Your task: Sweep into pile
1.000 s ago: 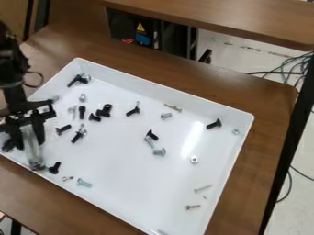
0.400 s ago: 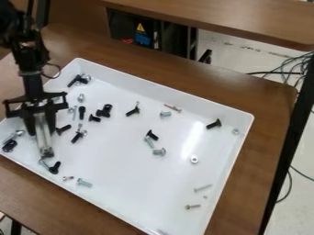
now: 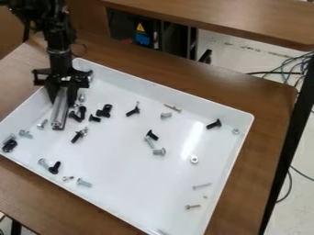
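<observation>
At ten o'clock in the white tray (image 3: 126, 176), my tool (image 3: 62, 103) is clamped round a silvery bar (image 3: 59, 112), pointed downward, I judge, so its lower end can push the loose screws (image 3: 79, 135), strewn from seven clockwise to five o'clock, together.

One white tray (image 3: 129, 193); one brown desk (image 3: 257, 170); one long grey tool (image 3: 59, 112). Right of the frame's centre, two round nuts (image 3: 194, 159) and one black bolt (image 3: 214, 124); lower right, two thin silver screws (image 3: 193, 207). Mid-frame, three silver bolts (image 3: 159, 152), two black fasteners (image 3: 151, 135), one brownish screw (image 3: 172, 108). Lower left, two larger silver bolts (image 3: 84, 183), one small screw (image 3: 68, 178), one black wing bolt (image 3: 54, 167). The black pieces (image 3: 104, 110) in the upper left are too bunched to count.
</observation>
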Motion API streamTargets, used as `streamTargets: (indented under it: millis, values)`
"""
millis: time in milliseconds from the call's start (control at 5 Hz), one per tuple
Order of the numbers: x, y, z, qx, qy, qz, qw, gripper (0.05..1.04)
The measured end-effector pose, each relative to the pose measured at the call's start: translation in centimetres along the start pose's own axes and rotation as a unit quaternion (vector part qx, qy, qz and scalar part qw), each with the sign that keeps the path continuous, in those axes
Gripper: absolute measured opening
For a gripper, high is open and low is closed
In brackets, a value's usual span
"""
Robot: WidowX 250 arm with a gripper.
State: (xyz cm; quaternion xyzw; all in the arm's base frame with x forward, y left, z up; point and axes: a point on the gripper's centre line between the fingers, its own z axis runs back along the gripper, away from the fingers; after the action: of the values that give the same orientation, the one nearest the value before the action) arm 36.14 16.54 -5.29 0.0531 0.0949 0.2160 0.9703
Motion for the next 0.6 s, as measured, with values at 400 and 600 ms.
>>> streamTargets:
  millis: [400, 600]
  values:
    - [1.5, -5.7, 0.7, -0.003, -0.044, -0.154, 0.9871, 0.363]
    - [1.2, -7.9, 0.8, 0.002, -0.038, -0.182, 0.9825, 0.363]
